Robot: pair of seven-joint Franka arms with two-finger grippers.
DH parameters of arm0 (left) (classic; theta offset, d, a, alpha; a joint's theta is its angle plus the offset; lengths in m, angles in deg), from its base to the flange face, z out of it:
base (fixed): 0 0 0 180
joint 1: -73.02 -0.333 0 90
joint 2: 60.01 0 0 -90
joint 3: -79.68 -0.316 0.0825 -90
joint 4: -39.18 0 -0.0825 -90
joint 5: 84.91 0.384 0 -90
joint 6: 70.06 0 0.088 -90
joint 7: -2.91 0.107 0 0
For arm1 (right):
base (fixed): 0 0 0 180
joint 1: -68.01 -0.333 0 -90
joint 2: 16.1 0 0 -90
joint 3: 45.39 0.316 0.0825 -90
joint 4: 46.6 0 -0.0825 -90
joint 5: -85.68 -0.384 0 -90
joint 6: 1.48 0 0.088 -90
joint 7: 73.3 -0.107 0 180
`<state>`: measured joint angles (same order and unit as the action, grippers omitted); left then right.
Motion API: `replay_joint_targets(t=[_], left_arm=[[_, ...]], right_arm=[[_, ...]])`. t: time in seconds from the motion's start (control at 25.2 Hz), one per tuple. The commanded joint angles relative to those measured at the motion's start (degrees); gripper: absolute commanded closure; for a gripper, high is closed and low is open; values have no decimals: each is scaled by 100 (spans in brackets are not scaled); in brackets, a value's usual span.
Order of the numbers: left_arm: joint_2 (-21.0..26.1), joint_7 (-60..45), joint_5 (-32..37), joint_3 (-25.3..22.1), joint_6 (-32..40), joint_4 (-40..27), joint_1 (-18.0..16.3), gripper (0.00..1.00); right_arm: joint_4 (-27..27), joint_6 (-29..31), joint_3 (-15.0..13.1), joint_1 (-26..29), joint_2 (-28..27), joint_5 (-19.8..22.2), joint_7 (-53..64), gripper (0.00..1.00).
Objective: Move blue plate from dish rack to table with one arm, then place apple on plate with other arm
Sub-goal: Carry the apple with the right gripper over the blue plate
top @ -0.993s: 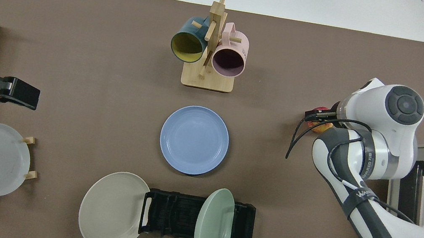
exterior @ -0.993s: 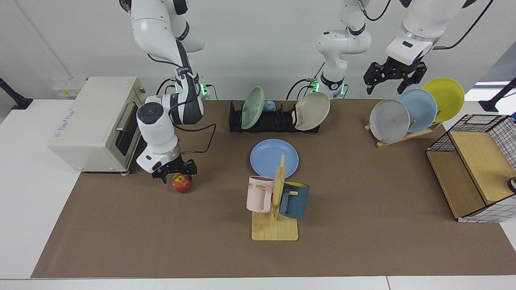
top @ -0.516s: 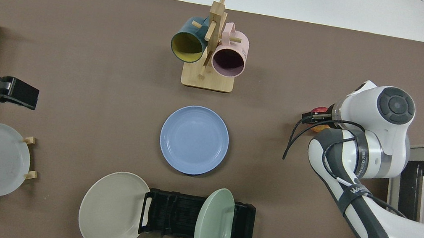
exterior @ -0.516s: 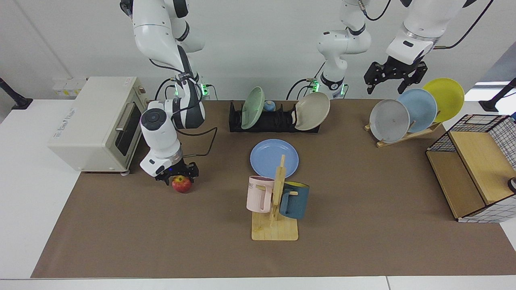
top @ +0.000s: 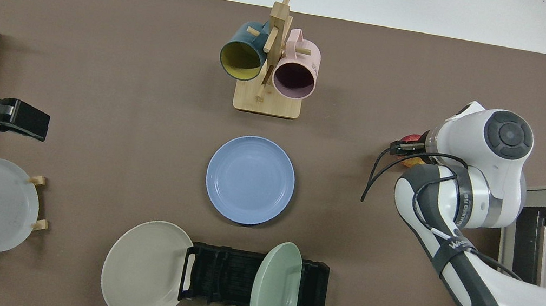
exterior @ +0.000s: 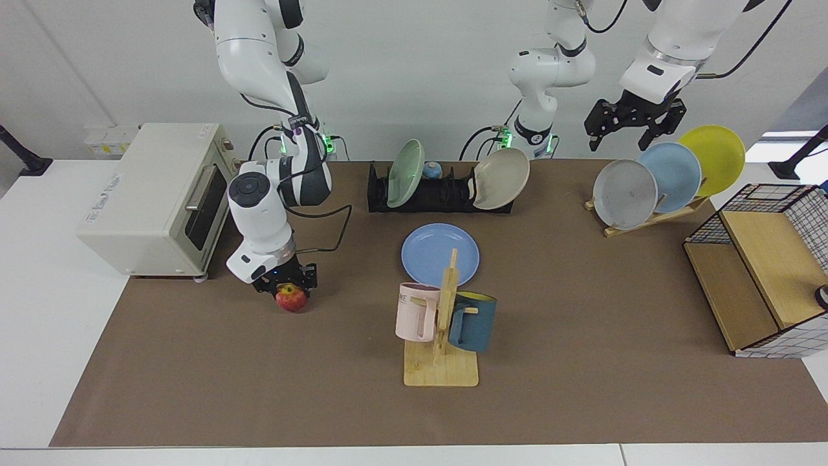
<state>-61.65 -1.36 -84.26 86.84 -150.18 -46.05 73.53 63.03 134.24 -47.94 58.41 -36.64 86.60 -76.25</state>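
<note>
The blue plate point(exterior: 440, 254) point(top: 250, 180) lies flat on the brown mat point(exterior: 582, 362) of the table, in front of the black dish rack point(exterior: 446, 194) point(top: 231, 278). The red-and-yellow apple point(exterior: 291, 299) point(top: 410, 140) rests on the mat near the toaster oven. My right gripper point(exterior: 286, 286) point(top: 408, 148) stands low over the apple, with its fingers closed on either side of the fruit. In the top view the wrist hides most of the apple. My left gripper point(exterior: 631, 129) point(top: 34, 122) hangs open and empty, high above the wooden plate rack, where that arm waits.
A pale green plate point(exterior: 405, 164) and a beige plate point(exterior: 501, 178) stand in the dish rack. The mug stand point(exterior: 443, 323) holds two mugs just in front of the blue plate. A toaster oven point(exterior: 155, 197) sits behind the apple. A wooden plate rack point(exterior: 647, 217) and a wire basket point(exterior: 763, 272) stand at the view's right.
My right gripper has come down and slightly toward the apple, and its fingers now grip the fruit. The apple and plate have not moved. The left arm has barely shifted.
</note>
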Motion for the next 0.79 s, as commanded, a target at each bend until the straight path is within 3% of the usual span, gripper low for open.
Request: replay_joint_targets(t=[0.0, 0.2, 0.56, 0.75], left_arm=[[-134, -38, 14, 14, 49, -126, -25, 0], [-134, -38, 14, 14, 49, -126, -25, 0], [-134, -38, 14, 14, 49, -126, -25, 0], [-134, -38, 14, 14, 40, -126, -25, 0]], right_arm=[[-424, -466, 9, -209, 94, -100, -416, 100], [-671, -1108, 9, -753, 437, -171, -1189, 100], [-741, -1294, 8, -1958, 596, -171, -1981, 100], [-943, -1390, 18, -2423, 543, -556, -2130, 100]])
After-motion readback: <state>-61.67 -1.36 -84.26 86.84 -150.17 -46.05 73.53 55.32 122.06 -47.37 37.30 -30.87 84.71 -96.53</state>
